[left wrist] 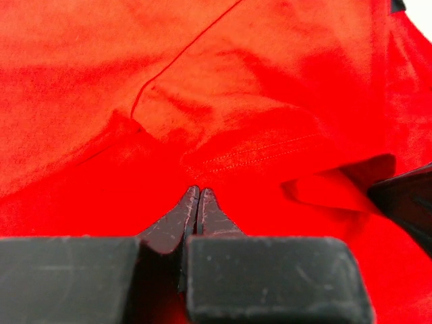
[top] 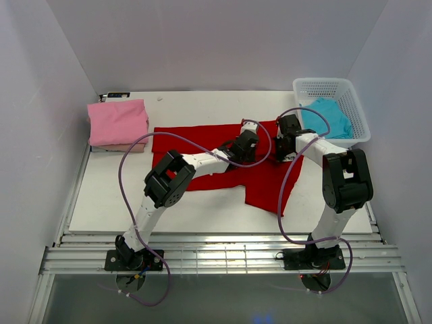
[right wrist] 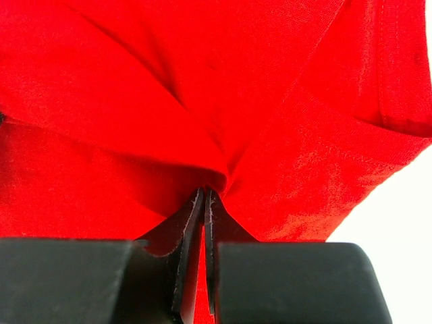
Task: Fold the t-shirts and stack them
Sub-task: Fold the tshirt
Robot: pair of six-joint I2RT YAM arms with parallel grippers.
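Note:
A bright red t-shirt [top: 202,145] lies spread across the middle of the white table, with a flap hanging toward the front right [top: 266,189]. My left gripper [top: 246,143] rests on its upper middle. In the left wrist view its jaws [left wrist: 198,191] are pressed together on the red cloth [left wrist: 256,101], just below a stitched hem. My right gripper [top: 283,145] sits close beside it to the right, shut [right wrist: 204,191] on a gathered pinch of red cloth [right wrist: 169,81] that puckers at the tips. A folded pink t-shirt [top: 118,120] lies on a beige one [top: 115,147] at the back left. A turquoise t-shirt [top: 327,118] lies in the basket.
A white lattice basket [top: 337,86] stands at the back right corner of the table [top: 202,216]. White walls close in on the left, back and right. The two wrists are almost touching, and purple cables loop over both arms.

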